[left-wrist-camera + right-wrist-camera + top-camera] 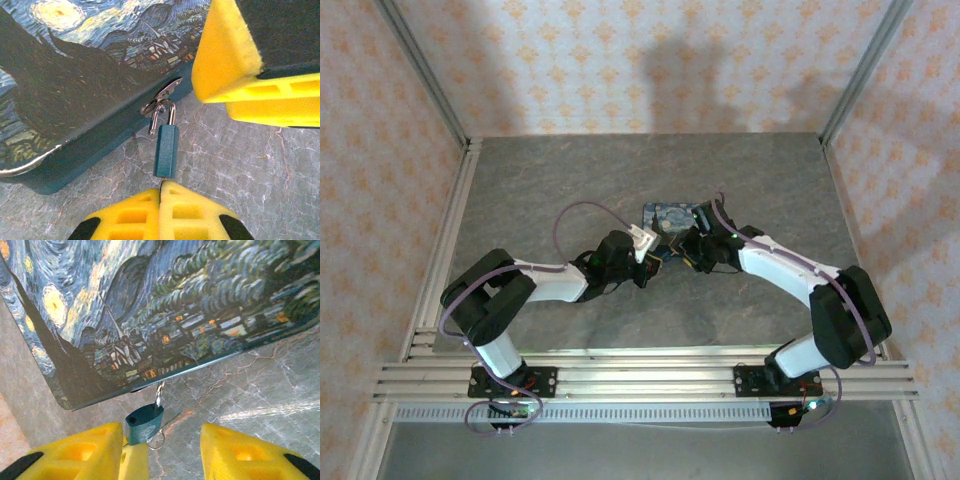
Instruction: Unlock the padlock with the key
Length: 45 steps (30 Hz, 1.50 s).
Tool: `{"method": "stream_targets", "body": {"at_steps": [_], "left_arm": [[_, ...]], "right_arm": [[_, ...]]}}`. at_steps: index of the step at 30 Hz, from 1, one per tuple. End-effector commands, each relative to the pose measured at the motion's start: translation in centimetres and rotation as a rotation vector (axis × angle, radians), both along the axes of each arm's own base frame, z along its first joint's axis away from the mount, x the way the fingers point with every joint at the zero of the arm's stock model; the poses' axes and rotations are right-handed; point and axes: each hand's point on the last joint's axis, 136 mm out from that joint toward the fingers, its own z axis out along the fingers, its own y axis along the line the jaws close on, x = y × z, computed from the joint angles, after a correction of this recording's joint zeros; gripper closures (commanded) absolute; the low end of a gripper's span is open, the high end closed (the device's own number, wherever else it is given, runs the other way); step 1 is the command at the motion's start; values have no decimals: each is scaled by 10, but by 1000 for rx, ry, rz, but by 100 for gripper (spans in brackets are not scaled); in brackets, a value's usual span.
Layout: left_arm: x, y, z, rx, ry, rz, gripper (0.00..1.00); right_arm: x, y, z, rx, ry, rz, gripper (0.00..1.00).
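Padlock [166, 150] hangs by its shackle thru the hasp [167, 92] on the front edge of the Starry-Night tin box [75, 90]. Its blue body lies out over the bench [240, 170] w/ the keyhole end pointing away from the box, prob so the hole can be reached from the near side.

Left pincer [160, 192] is clenched, pads pressed flat together, tips touching the padlock's bottom end. Can't tell if anything thin is nipped in the seam. My read: it's there to hold and turn the key.

Right pincer [161, 435] is released, fingers wide apart w/ nothing gripped. The padlock sits just ahead of the gap, nearer its left finger. From its wrist cam the shackle hole looks dark and empty, so the lock is already open. The key [170, 422] is in the padlock's bottom end at the left fingertips, its small ring [156, 441] hanging there.

Room: tight. The box edge overhangs right behind the lock, and both pincers crowd the same spot. Open bench lies to the right and toward the arms, so any approach to the key prob has to come from there.
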Motion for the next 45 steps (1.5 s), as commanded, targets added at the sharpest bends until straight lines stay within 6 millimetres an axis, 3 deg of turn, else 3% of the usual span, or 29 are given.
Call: {"method": "stream_targets", "body": {"at_steps": [1,14,21,27,38,41,45], "left_arm": [[1,0,8,9,-59,-26,100],[-4,-10,15,42,-100,-78,100],[-7,-13,19,52,-116,-91,100],[-6,-12,24,46,-122,-82,100],[-6,-11,29,42,-133,-75,100],[-7,-11,28,44,-133,-76,100],[-6,-10,30,44,-140,-75,100]], "right_arm": [[6,6,0,8,-13,-2,55],[15,33,-4,50,13,49,56],[13,34,-9,36,30,61,58],[9,34,-11,22,41,71,67],[1,37,-13,7,53,91,62],[1,38,-13,4,54,94,70],[1,38,-12,0,51,94,87]]}}
